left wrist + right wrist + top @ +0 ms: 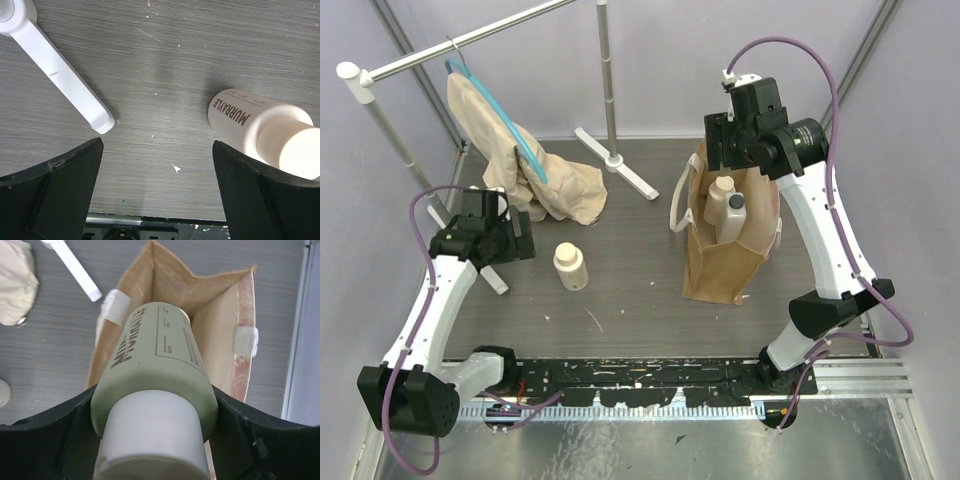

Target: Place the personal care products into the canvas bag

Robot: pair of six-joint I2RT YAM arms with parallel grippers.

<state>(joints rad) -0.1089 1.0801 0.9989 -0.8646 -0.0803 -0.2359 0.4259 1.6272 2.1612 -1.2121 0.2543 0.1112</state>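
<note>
— Round the sides?
— Pale lilac walls, evenly lit.
— And below?
— Dark grey wood-grain tabletop, flecked with white. At the back, a white clothes rack, with beige cloth draped from a blue hanger.

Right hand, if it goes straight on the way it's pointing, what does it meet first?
The right hand, holding a bottle, points into the open canvas bag; the bottle would likely meet the bag's inside first, though depth is unclear.
</note>
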